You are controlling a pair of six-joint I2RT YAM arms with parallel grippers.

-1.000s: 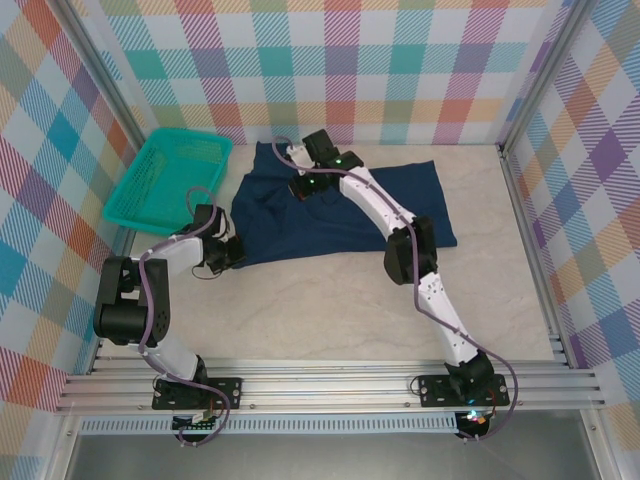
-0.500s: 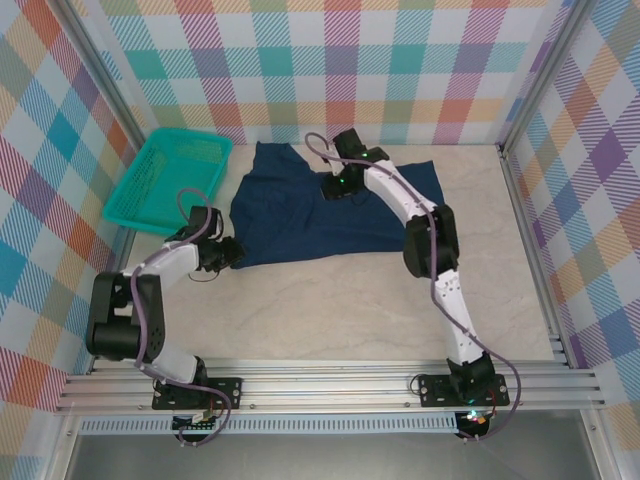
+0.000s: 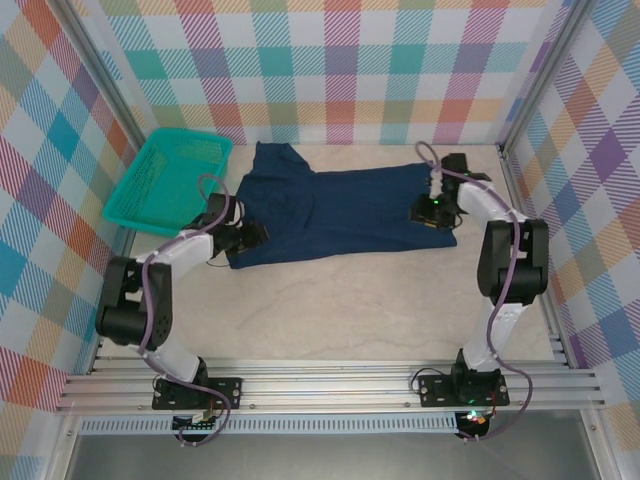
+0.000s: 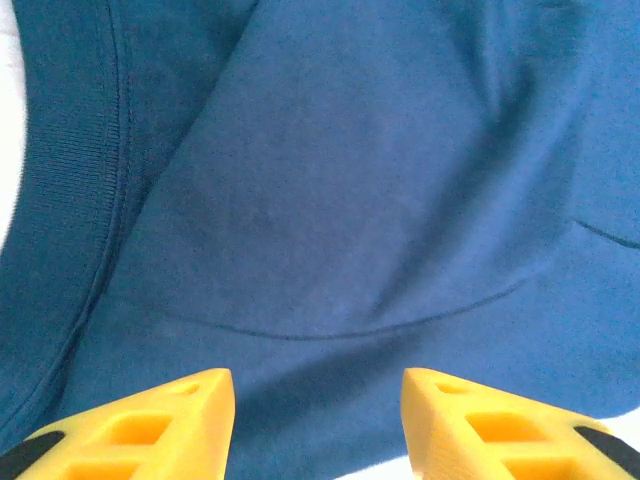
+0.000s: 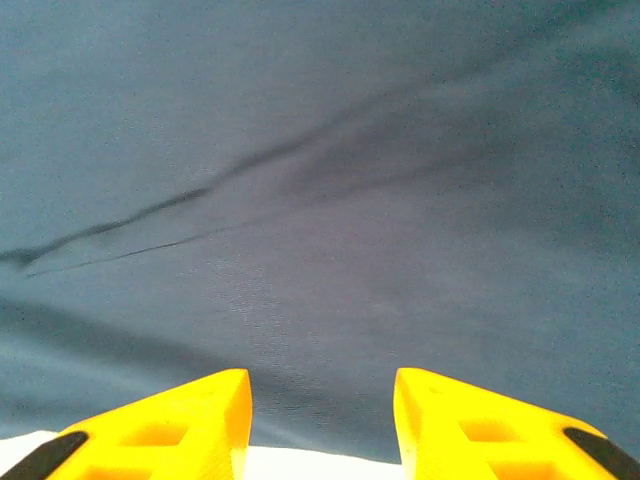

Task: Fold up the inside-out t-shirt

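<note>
The inside-out t-shirt (image 3: pixel 340 205), dark navy, lies flat across the back of the table, its length running left to right. My left gripper (image 3: pixel 250 236) hovers over its near left corner. In the left wrist view that gripper (image 4: pixel 318 400) stands open, yellow fingers (image 4: pixel 150 425) apart over the cloth (image 4: pixel 330 200) near a ribbed hem, nothing between them. My right gripper (image 3: pixel 432 211) is at the shirt's right end. In the right wrist view it (image 5: pixel 322 400) is open too, above smooth cloth (image 5: pixel 320 200) just inside its edge.
A teal mesh basket (image 3: pixel 165 180) sits at the back left, close to the shirt's left side. Checked walls and metal rails (image 3: pixel 520 210) close in the table. Bare tabletop (image 3: pixel 330 310) stretches between the shirt and the arm bases.
My right arm has swung from the shirt's left middle to its right end. Both grippers have opened. The left gripper has shifted slightly right onto the shirt's corner.
</note>
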